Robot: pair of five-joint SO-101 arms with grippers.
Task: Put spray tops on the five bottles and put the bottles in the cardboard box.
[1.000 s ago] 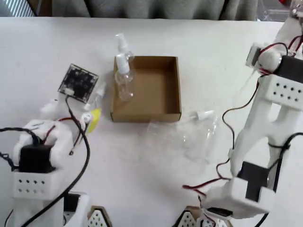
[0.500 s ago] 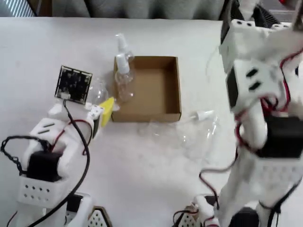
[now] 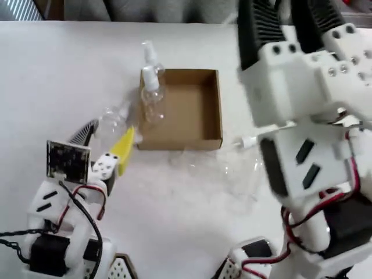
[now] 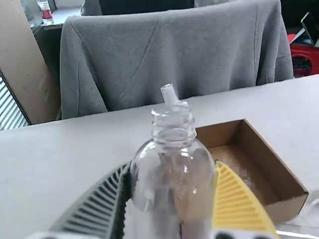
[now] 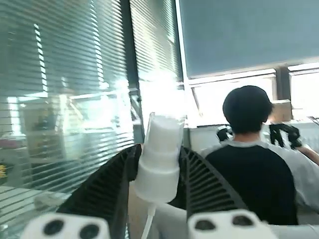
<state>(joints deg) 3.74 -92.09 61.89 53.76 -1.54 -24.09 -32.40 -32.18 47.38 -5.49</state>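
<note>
Left arm [image 3: 64, 197] at the near-left corner of the worktop [image 3: 52, 64]. Left jaws, one grey and one yellow, are closed partway on a clear bottle [image 3: 111, 119] and grip its body on both sides. The bottle [image 4: 172, 169] has an open neck with no top on it, and is held upright just left of the cardboard box [image 3: 180, 141].

The box sits mid-worktop with its open side up. A bottle with a spray top [image 3: 153, 96] stands at its left wall, inside the box as far as the high view shows. A second topped bottle [image 3: 148, 52] stands at the far-left corner of the box.

A loose spray top [image 3: 247, 140] lies on the worktop off the box's near-right corner. Crumpled clear plastic [image 3: 232, 171] lies just nearer than it.

Right arm [image 3: 308, 87] is raised high over the right side of the worktop. Right jaws, black and ribbed, are closed on a white spray top [image 5: 159, 159], with its dip tube hanging below.
</note>
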